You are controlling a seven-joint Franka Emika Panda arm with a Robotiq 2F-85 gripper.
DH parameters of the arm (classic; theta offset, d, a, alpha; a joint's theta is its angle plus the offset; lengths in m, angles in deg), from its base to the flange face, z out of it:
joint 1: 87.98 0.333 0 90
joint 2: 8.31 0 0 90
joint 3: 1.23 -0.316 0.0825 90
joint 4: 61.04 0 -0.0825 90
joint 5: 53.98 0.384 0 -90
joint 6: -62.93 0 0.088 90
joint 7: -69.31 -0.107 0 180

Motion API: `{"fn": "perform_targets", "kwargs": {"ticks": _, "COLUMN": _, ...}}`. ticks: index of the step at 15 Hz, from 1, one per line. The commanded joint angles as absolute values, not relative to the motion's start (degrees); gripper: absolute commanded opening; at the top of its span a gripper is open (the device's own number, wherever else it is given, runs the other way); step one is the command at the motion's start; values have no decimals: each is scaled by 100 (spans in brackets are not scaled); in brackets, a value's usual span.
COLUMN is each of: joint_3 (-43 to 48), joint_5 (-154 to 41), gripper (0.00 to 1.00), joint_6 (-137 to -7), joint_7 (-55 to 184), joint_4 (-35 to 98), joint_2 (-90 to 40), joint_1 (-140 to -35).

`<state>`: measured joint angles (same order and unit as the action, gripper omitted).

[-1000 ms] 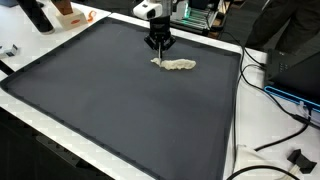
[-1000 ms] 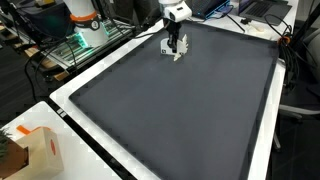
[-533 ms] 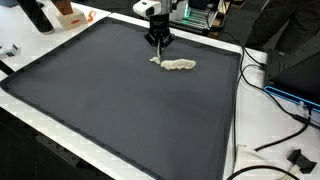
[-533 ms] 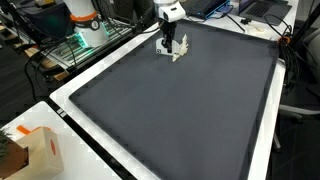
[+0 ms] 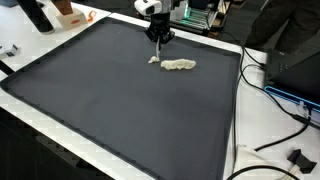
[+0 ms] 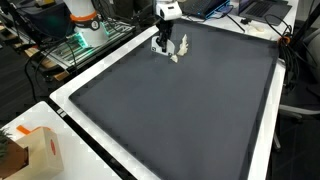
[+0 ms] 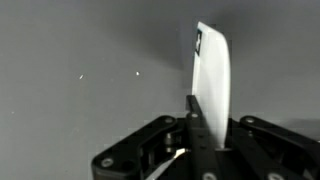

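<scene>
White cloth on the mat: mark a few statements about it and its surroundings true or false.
The white cloth lies on the dark mat. True.
The cloth sits at the mat's centre. False: it lies near the far edge, close by the gripper.
In the wrist view the cloth bears a small dark tag. True.
The orange-and-white box stands on the mat. False: it stands off it, on the white table.
</scene>
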<state>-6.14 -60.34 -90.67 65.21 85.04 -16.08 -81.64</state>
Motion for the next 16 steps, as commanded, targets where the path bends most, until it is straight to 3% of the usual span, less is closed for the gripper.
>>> {"fn": "perform_targets", "kwargs": {"ticks": 1, "joint_3": -707, "joint_5": -5821, "gripper": 1, "joint_6": -8877, "joint_7": 6776, "joint_4": 8623, "joint_2": -1526, "joint_1": -8174}}
{"fn": "perform_targets", "kwargs": {"ticks": 16, "joint_3": -1025, "joint_5": -6124, "gripper": 1, "joint_6": -7564, "joint_7": 5145, "joint_4": 8064, "joint_2": -254, "joint_1": -8041}}
